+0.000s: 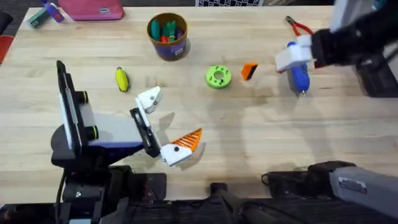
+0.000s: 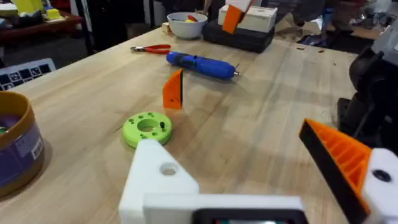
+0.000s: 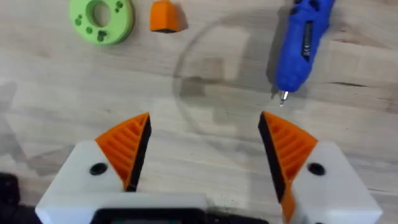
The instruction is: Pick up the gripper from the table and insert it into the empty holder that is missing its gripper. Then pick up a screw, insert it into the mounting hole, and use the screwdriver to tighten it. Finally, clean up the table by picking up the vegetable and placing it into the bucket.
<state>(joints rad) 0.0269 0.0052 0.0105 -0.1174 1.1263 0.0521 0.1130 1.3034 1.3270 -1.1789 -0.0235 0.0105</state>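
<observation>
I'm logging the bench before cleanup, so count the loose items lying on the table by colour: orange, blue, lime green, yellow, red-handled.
Orange: 1, wedge fingertip
Blue: 1, screwdriver
Lime green: 1, round disc
Yellow: 1, toy vegetable
Red-handled: 1, pliers
Total: 5

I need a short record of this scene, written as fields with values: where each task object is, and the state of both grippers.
gripper part: loose on table, between green disc and screwdriver
empty holder: white base on left gripper, no orange tip
screwdriver: lying on table, under the right arm
vegetable: on table, left of bucket
bucket: upright, coloured items inside
left gripper: open, holds nothing
right gripper: open, above bare table
</observation>
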